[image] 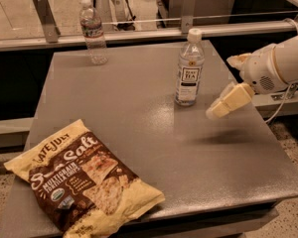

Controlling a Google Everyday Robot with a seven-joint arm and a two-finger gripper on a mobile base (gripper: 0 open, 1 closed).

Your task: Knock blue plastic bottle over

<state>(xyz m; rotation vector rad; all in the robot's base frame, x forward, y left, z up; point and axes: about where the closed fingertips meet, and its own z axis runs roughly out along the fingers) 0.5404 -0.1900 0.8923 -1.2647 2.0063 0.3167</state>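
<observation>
Yellow and brown, a crinkled bag of multigrain tortilla chips (84, 182) lies flat at the near left corner of the grey worktop (139, 113), one end reaching out past the near edge. Far back on the left, a slim ribbed water bottle (93, 31) with a red and white label band stands upright close to the far edge, just in front of a metal rail (139, 33) that runs across behind the worktop.

Right of centre and toward the far side stands the blue plastic bottle (188, 68), upright, with a white cap and a white label bearing a dark square logo. It is well apart from the water bottle and from the chip bag.

Just to the right of it hangs the tool (214, 111), cream-coloured, slanting down and left toward the bottle's lower half, raised off the worktop with its shadow below it. A thin gap shows between it and the bottle. Whether the tool is open or closed I cannot tell from here. Behind it the white arm (283, 61) reaches in from the right edge, with a pale cable (284, 103) looping beneath it.
</observation>
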